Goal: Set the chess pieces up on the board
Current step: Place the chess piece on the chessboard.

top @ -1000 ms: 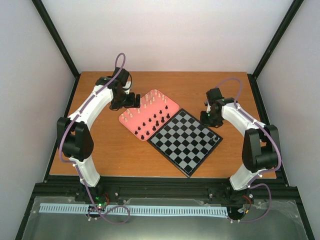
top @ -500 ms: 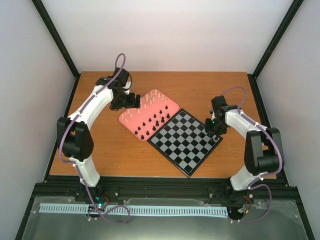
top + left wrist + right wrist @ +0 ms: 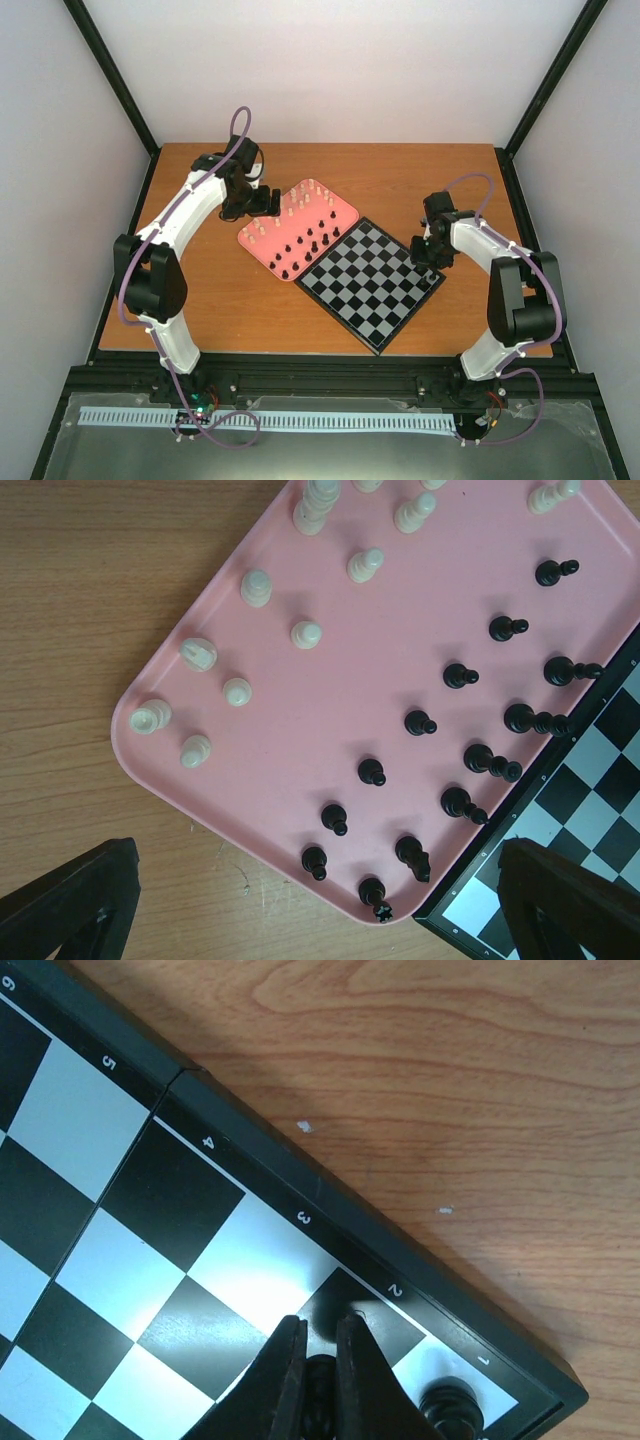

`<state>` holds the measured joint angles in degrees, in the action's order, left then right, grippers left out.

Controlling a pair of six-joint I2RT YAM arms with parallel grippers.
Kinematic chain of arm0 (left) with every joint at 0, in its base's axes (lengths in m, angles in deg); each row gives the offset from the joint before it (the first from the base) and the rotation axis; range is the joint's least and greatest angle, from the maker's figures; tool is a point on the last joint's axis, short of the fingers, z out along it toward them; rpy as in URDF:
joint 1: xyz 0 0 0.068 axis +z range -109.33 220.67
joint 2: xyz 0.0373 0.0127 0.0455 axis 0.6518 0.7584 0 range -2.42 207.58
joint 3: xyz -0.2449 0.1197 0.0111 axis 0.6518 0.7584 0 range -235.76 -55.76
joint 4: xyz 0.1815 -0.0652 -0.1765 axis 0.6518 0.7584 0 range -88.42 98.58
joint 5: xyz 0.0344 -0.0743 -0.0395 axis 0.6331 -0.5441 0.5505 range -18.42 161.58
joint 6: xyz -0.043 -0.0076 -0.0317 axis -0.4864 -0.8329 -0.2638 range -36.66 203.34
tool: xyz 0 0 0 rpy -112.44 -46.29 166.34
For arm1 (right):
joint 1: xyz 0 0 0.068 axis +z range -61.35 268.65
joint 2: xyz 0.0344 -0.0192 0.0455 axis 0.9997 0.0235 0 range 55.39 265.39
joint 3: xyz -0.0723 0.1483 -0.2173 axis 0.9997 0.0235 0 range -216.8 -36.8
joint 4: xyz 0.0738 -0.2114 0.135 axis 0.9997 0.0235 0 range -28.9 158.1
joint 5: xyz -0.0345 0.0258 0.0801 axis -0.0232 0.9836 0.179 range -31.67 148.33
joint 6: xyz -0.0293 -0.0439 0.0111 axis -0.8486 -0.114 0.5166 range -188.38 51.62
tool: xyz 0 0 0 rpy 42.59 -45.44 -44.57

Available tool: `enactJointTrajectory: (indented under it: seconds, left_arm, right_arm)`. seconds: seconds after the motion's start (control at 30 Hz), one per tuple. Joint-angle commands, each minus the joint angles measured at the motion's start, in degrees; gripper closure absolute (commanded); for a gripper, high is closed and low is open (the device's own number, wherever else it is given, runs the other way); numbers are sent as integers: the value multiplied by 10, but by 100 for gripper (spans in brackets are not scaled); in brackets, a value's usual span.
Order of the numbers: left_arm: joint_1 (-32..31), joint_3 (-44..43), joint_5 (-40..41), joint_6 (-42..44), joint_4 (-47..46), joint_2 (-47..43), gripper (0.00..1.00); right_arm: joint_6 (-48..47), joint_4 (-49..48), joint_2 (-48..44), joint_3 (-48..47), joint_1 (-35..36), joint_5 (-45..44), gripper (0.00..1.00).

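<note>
The board [image 3: 372, 283] lies mid-table, its upper left edge against a pink tray [image 3: 262, 244]. The tray holds several black chess pieces [image 3: 372, 772] and several cream chess pieces [image 3: 306, 634], all upright. My left gripper [image 3: 270, 203] is open above the tray's upper left edge; only the dark fingertips [image 3: 75, 900] show at the bottom of the left wrist view. My right gripper [image 3: 320, 1345] is shut on a black piece [image 3: 320, 1380] low over the board's right corner, by the rim's 2 mark. Another black piece [image 3: 452, 1403] stands on the corner square beside it.
The wooden table [image 3: 400, 180] is bounded by black frame posts and white walls. The tray sits between the left arm and the board. The right arm's elbow [image 3: 520, 300] hangs over the table's right edge.
My right gripper has moved down and toward the board's right corner with the black piece. The left arm has not moved.
</note>
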<state>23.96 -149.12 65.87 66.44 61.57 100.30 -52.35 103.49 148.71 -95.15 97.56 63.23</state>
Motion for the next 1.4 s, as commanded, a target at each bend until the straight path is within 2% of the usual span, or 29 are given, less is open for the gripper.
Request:
enactJointTrajectory:
  seconds: [0.0,0.63,0.9,1.03,1.13,1.37]
  left_arm:
    - [3,-4,0,-2,-3,-12,0]
    - [3,-4,0,-2,-2,-10,0]
    - [3,-3,0,-2,-3,-10,0]
    - [3,-2,0,-2,-4,-12,0]
    - [3,-1,0,-2,-4,-13,0]
    - [3,-2,2,-2,-5,-14,0]
  right_arm:
    - [9,-16,10,3,-6,-9,93]
    - [5,-25,29,18,-8,-27,86]
    - [0,-26,13,18,-8,-18,71]
    - [-1,-19,-2,-5,-8,-10,70]
    - [-2,-12,-5,-43,-7,2,64]
    - [3,-2,58,-169,29,19,58]
